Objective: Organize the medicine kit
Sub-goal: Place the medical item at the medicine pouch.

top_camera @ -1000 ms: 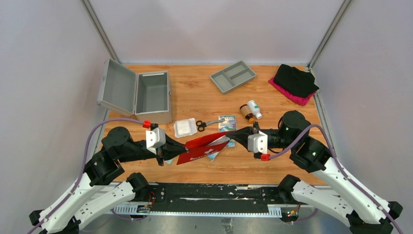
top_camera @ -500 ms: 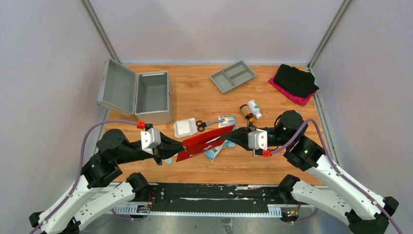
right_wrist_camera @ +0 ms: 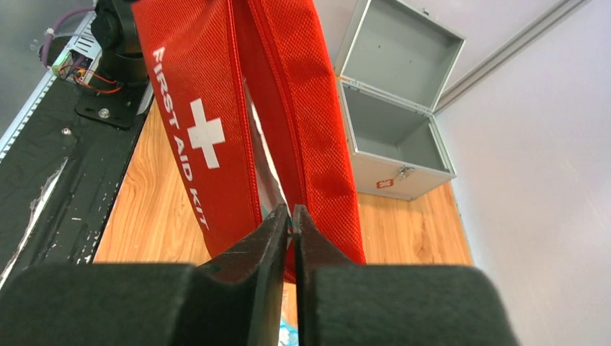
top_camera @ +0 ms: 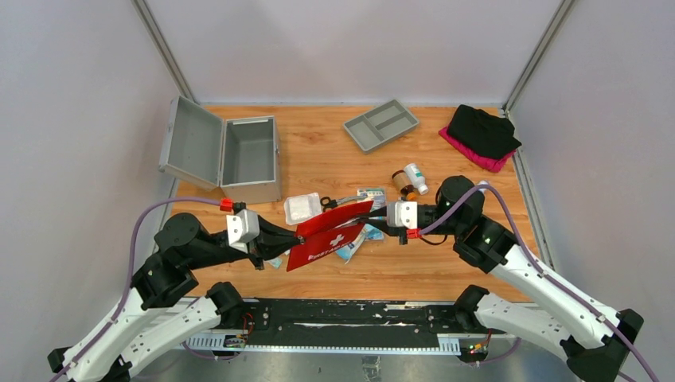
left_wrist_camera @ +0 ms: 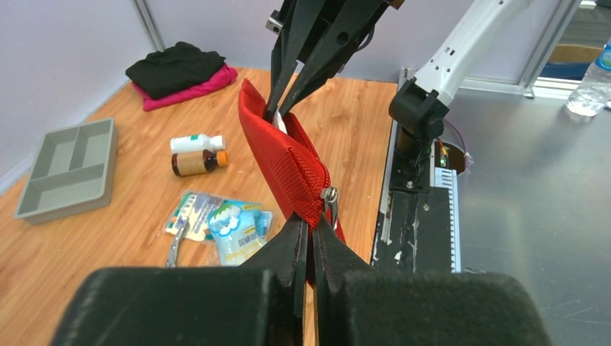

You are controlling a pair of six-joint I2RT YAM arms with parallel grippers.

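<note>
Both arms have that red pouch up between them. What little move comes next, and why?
Probably the right fingers open further in the pouch's mouth to take a fresh grip: the red pouch is pinched at one end, the left fingers beside the zip pull, its two sides parted, packets lying below.

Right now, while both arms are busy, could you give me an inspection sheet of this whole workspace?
Surface: wooden table, black rail at its near edge.
Job's things: metal case, far left, lid open, nothing seen inside.
Clutter: red first aid pouch held up between the arms; grey tray; white bottle and brown bottle lying together; scissors; white packet; sachets; black cloth over pink cloth.
Grippers: left gripper shut on the pouch's zipper end; right gripper opening, fingertips in the pouch's mouth.
Cables: purple cable looping along each arm.
Surroundings: white walls, metal corner posts.
</note>
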